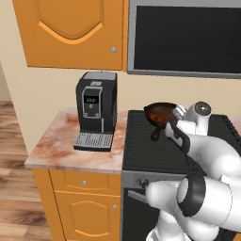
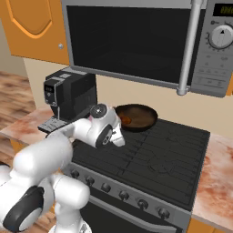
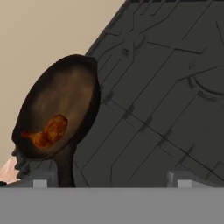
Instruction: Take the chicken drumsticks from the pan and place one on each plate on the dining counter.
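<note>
claw wide, nothing held, hovering near the handle | drumstick in pan, far left of stove | step: approach for pick | next: descend onto handle, close

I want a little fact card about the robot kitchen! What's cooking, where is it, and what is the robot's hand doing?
Food: orange-brown chicken drumstick, lying in the pan
Pan: dark frying pan, on the stove's back left corner
Stove: black cooktop
Hand: hand, open, holding nothing, near the pan's handle
Nearby: black coffee machine on the marbled counter; microwave above the stove
</note>
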